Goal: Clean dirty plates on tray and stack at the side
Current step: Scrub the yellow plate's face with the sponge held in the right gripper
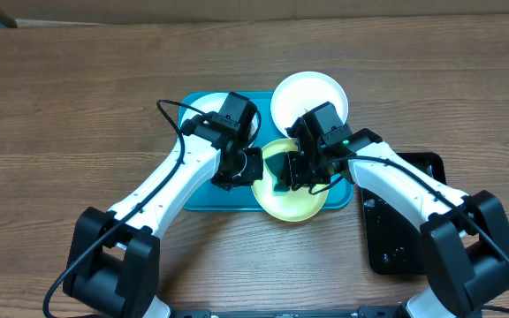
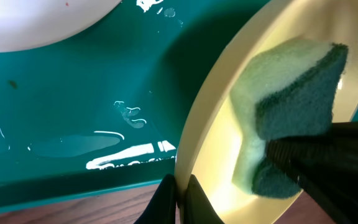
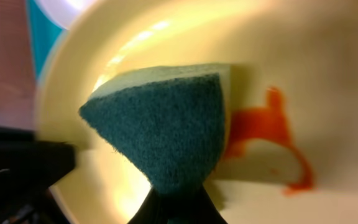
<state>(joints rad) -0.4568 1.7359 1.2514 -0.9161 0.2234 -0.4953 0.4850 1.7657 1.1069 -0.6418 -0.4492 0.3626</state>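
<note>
A pale yellow-green plate [image 1: 297, 205] is held up above the front right of the turquoise tray [image 1: 203, 196], overhanging its rim. My left gripper [image 2: 180, 190] is shut on the plate's left rim [image 2: 194, 143]. My right gripper [image 3: 178, 208] is shut on a green and yellow sponge [image 3: 163, 124] pressed on the plate's inside [image 3: 303, 62], beside an orange-red sauce smear [image 3: 269, 134]. The sponge also shows in the left wrist view [image 2: 288, 106]. A white plate [image 1: 308, 95] sits at the tray's back right, off its corner. Another white plate [image 1: 203, 113] is on the tray, mostly hidden under my left arm; its edge shows in the left wrist view [image 2: 36, 25].
A black tray [image 1: 405, 230] lies to the right under my right arm. Wet streaks [image 2: 123, 152] glisten on the turquoise tray floor. Bare wooden table [image 1: 69, 97] surrounds both trays.
</note>
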